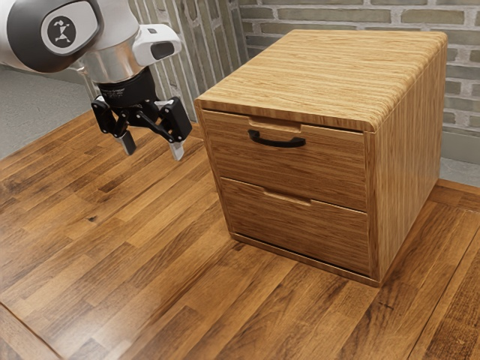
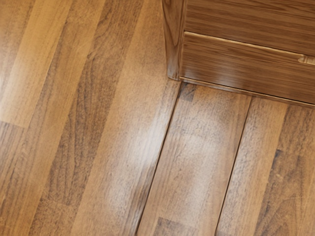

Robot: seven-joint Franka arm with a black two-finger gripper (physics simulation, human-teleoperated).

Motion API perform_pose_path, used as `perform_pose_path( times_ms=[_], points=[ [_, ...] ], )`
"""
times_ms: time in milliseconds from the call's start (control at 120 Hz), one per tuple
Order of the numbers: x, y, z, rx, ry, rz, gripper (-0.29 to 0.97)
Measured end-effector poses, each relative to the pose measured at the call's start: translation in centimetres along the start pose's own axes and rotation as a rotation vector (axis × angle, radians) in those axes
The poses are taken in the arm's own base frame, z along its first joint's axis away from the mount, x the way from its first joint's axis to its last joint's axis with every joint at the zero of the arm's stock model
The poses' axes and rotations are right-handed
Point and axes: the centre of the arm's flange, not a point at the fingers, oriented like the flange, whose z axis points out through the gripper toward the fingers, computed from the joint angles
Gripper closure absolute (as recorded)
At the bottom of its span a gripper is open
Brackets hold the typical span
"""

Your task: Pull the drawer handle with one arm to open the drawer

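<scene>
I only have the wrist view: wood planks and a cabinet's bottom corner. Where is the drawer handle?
Observer: The black handle sits on the top drawer, near its upper edge.
Operator: Is my gripper ready for it?
Observer: The gripper is open and empty, apart from the cabinet, toward the exterior view's left.
Operator: Has the drawer come out at all?
Observer: No. The top drawer and the lower drawer both look flush with the cabinet front.
</scene>
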Motion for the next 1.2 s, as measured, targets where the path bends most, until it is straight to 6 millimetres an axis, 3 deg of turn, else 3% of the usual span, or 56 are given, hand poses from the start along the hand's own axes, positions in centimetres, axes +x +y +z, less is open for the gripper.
perform_pose_path(
  times_ms=[192, 208, 275, 350, 508, 658, 725, 900, 1008, 1200],
  points=[
    [-0.1, -0.1, -0.5, -0.016, 0.005, -0.004, 0.00],
    [-0.2, -0.2, -1.5, -0.020, 0.023, -0.007, 0.00],
    [-1.9, -1.0, -8.8, -0.048, 0.142, -0.042, 0.00],
    [-3.3, -0.3, -11.7, -0.074, 0.173, -0.110, 0.00],
    [-3.9, 3.1, -12.0, -0.132, 0.162, -0.314, 0.00],
    [-3.5, 2.8, -12.0, -0.163, 0.163, -0.565, 0.00],
    [-2.3, 2.9, -10.5, -0.165, 0.155, -0.662, 0.00],
    [-2.4, 3.4, -0.8, -0.194, 0.146, -0.839, 0.00],
    [-2.7, 3.5, 0.4, -0.293, 0.225, -0.921, 0.00],
    [-3.5, 5.5, 2.3, -0.470, 0.306, -1.012, 0.00]
  ],
)
